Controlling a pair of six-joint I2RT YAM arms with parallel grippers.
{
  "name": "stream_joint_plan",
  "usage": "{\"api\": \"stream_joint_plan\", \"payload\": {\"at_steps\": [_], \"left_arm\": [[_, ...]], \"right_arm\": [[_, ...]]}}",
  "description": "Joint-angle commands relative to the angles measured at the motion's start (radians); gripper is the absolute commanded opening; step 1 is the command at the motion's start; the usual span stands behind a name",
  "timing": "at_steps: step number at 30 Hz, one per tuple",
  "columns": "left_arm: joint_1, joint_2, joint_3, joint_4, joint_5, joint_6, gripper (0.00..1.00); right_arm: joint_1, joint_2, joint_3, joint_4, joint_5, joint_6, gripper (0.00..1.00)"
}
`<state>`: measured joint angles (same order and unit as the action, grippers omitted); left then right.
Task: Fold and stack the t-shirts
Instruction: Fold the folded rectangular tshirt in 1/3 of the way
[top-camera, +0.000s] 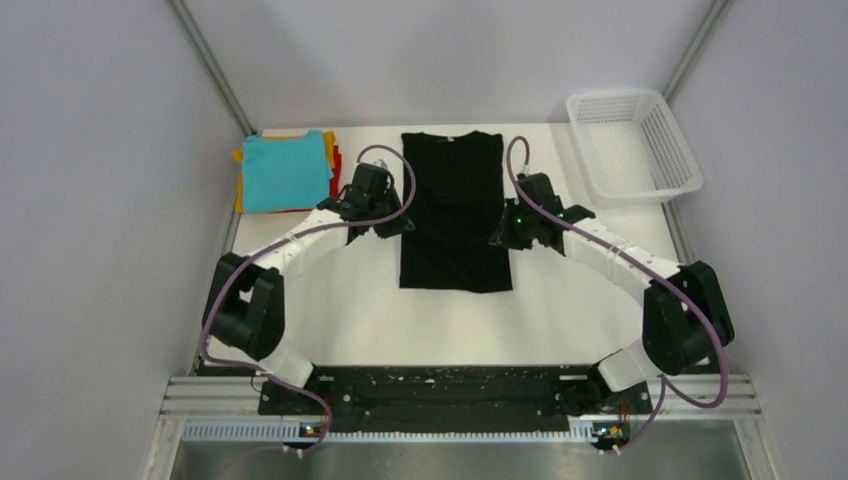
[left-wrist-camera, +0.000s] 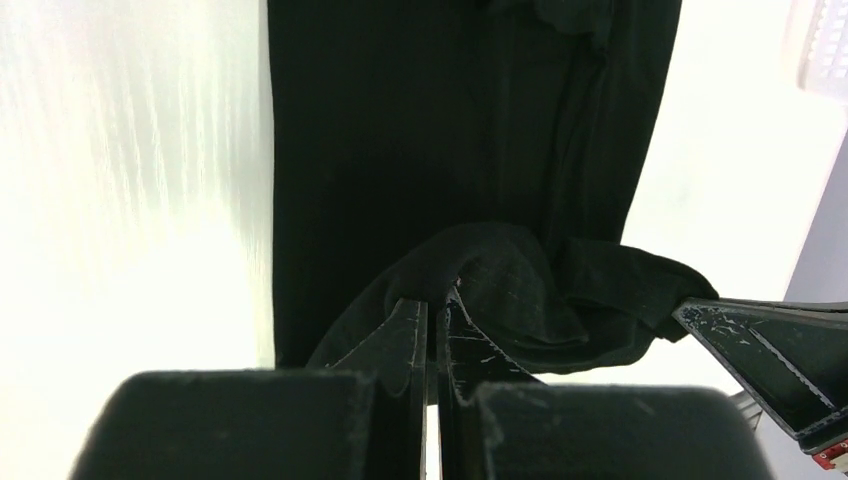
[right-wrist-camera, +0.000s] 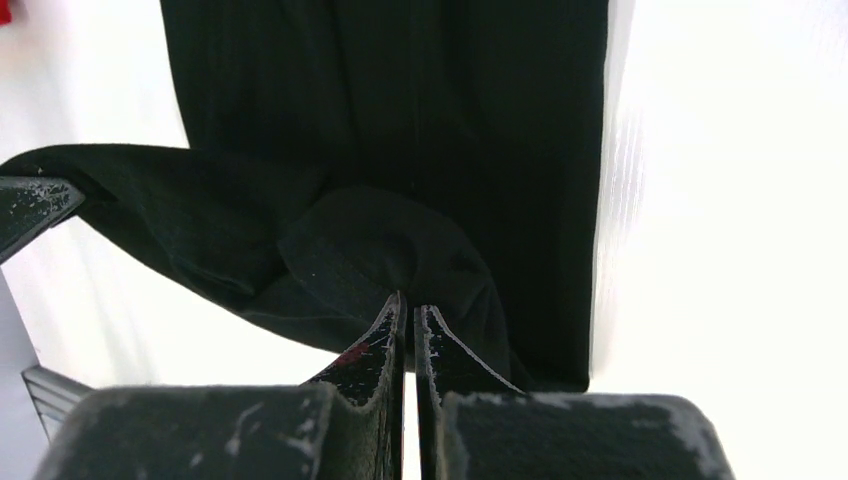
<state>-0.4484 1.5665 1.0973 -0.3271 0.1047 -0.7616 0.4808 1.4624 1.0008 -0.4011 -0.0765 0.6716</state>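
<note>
A black t-shirt (top-camera: 455, 205) lies lengthwise on the white table, its collar at the far end. My left gripper (top-camera: 388, 222) is at the shirt's left edge about halfway down, shut on a pulled-up fold of the black cloth (left-wrist-camera: 470, 270). My right gripper (top-camera: 503, 236) is at the right edge opposite it, shut on a bunched fold (right-wrist-camera: 380, 240) too. In the left wrist view the left gripper (left-wrist-camera: 436, 302) pinches the cloth between its tips; the right gripper (right-wrist-camera: 408, 298) does the same in its own view. A stack of folded t-shirts sits at the back left: teal (top-camera: 285, 170) on top, orange-yellow (top-camera: 239, 190) and red (top-camera: 335, 172) edges showing beneath.
A white mesh basket (top-camera: 632, 145) stands at the back right corner. Grey walls close in both sides. The other arm's finger shows at the edge of each wrist view: the right one (left-wrist-camera: 770, 350), the left one (right-wrist-camera: 30, 210).
</note>
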Motion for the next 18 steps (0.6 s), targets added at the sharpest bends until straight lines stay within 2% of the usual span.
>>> {"api": "stream_joint_plan", "payload": {"at_steps": [1,18], "left_arm": [[0.044,0.087,0.116,-0.028,0.099,0.074,0.00],[0.124,0.312,0.282,-0.015,0.224,0.106,0.00]], "right_arm": [[-0.028,0.057,0.089,0.048,0.002,-0.015,0.00],[-0.091,0.230,0.220,0.053,0.043,-0.040,0.00]]}}
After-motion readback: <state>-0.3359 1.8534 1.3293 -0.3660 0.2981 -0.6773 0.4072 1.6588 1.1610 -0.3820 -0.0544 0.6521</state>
